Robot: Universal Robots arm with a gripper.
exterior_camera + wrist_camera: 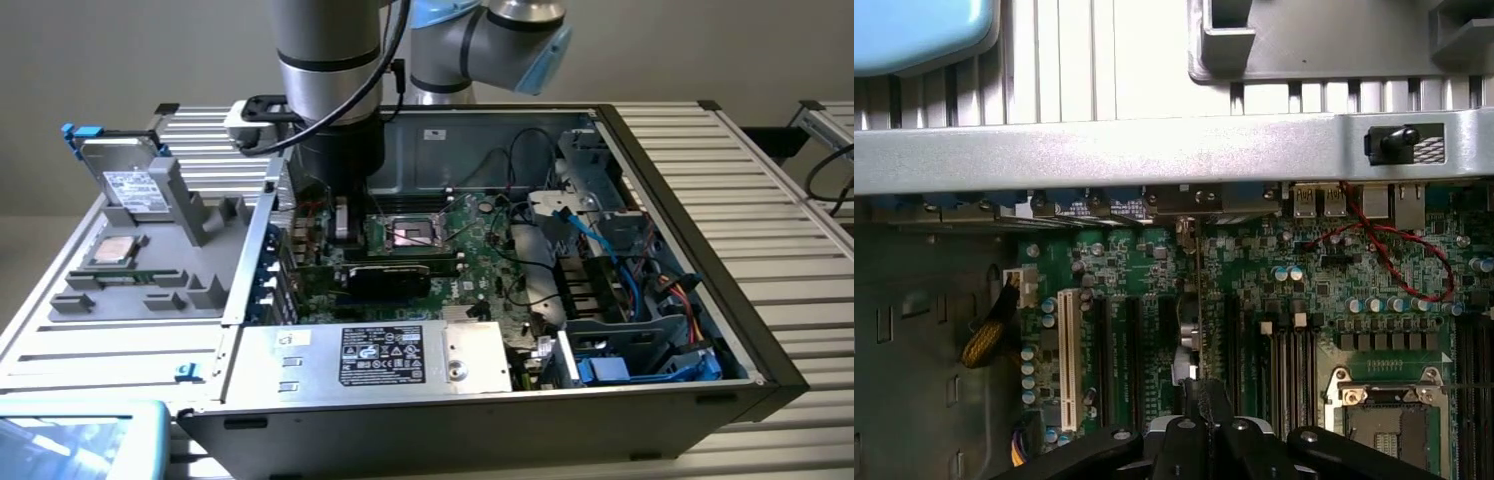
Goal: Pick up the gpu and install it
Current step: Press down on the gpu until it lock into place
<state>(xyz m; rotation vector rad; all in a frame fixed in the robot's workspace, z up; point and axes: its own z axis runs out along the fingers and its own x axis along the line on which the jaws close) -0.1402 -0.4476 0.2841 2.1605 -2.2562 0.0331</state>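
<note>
**Card on edge over the board, pincer clamped**

I hang inside the open computer case (747, 350), my arm coming down at about twelve o'clock from the motherboard (467, 250). My pincer (1199, 400) is drawn together on the gpu (1197, 300), which I hold on edge; in the wrist view it reads as a thin upright line running away from my fingertips toward the case's rear wall. Held this way, its lower edge faces the expansion slots (1144, 340) and its bracket end points at the rear openings, which I judge is how it must sit to go in. In the exterior view, the dark card (387, 275) lies at six o'clock from the CPU socket (410, 235), low against the board. Whether it is fully seated I cannot tell.

The power supply (380, 355) sits at six o'clock from the card, near the front edge. Outside the case, at nine o'clock, a grey parts tray (147, 270) keeps a silver drive (130, 185) standing in its holder, well apart from my work.
</note>
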